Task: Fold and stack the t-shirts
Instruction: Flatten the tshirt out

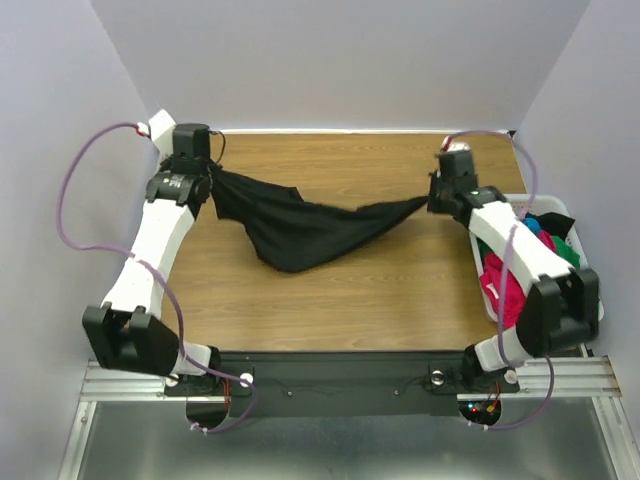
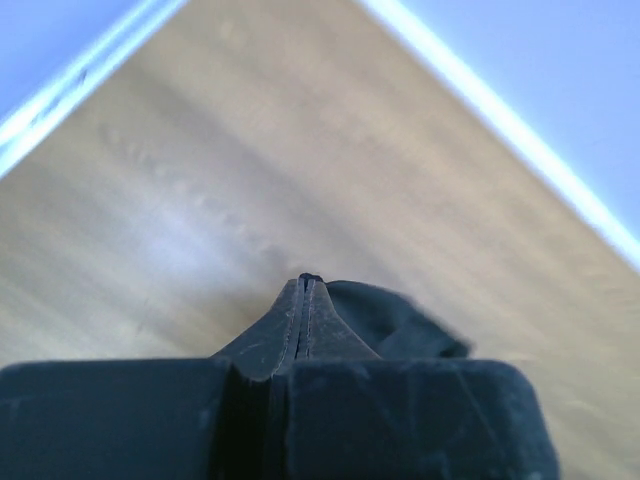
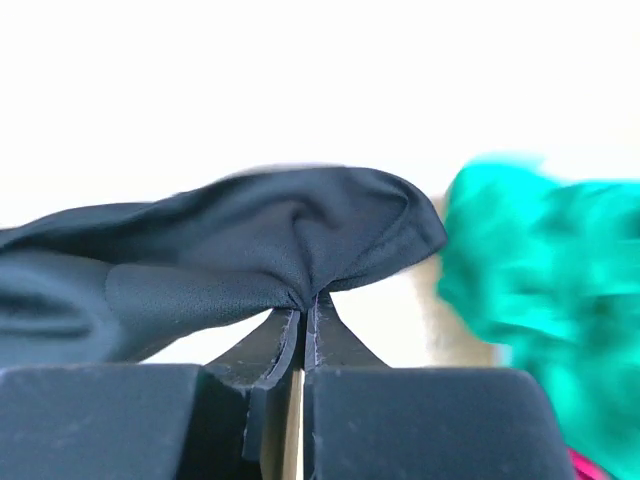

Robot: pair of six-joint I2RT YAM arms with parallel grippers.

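While pinched at both ends, sags in the middle: black t-shirt (image 1: 300, 235), strung sideways above the table (image 1: 380, 300), wholly to the left of the basket (image 1: 556, 205). At the end far from the basket, left gripper (image 1: 203, 182), tips pressed flat together on a corner of the cloth; from its own wrist view, only a dark fold just beside the closed tips. At the end nearest the basket, just short of its rim, right gripper (image 1: 432, 200), jaws nipped tight on a bunched edge, plain in the right wrist view.

Long axis running straight toward the basket, gripper to gripper. Belly drooping toward the arm bases; touching the wood or hanging just clear, cannot tell. Collar end and hem end not distinguishable in this bunching.

Probably the spreading step, ahead of any fold. Neither arm nearer than the other, each already at its own end, cloth lying inward from both sets of fingers. Likely calls for keeping tension along that axis and lowering both ends evenly.

Inside the basket: green shirt (image 1: 565, 250) and pink shirt (image 1: 500, 285), crumpled together.
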